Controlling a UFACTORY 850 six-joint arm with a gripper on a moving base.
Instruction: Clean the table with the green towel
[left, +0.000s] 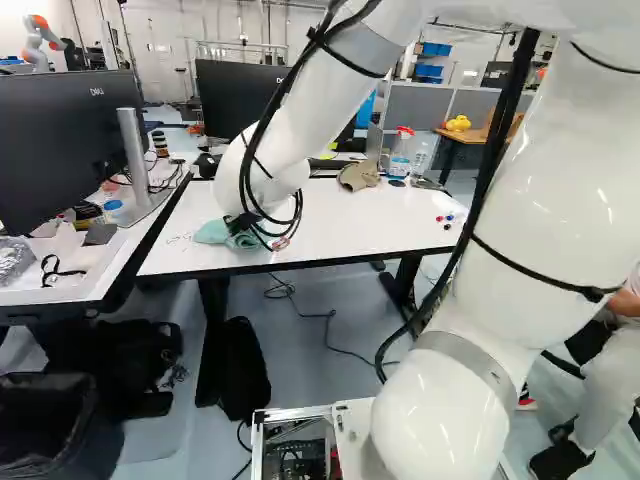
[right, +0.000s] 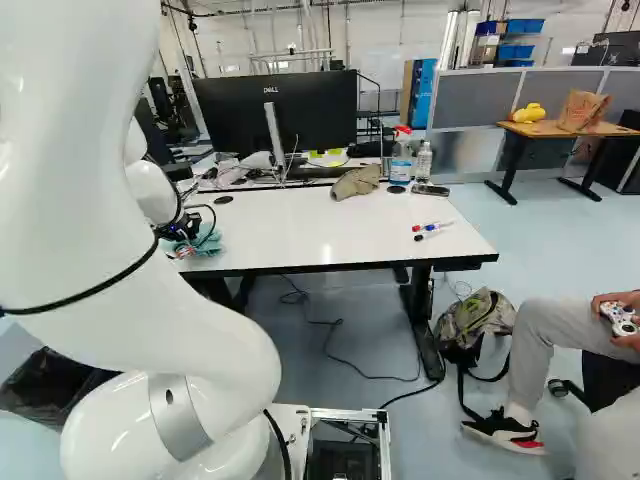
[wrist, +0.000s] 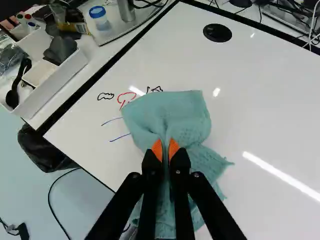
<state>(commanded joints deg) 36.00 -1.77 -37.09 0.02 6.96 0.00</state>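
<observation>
The white arm (left: 325, 110) arches high, its forearm descending toward the table's (left: 345, 220) left end. The black gripper (right: 183, 230) points downward, clenched on the rumpled green towel (wrist: 167, 117).

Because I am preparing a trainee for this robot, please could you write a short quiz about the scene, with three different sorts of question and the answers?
1. Multiple choice: What does the end effector hold?
A) a computer mouse
B) the green towel
C) a marker pen

2. True or false: Every drawn mark beside the towel is red.

3. Fill in: In the right base view, the crumpled khaki cloth lies on the table to the ____ of the spray bottle.

Key: 1 B; 2 false, blue marks show too; 3 left.
</observation>
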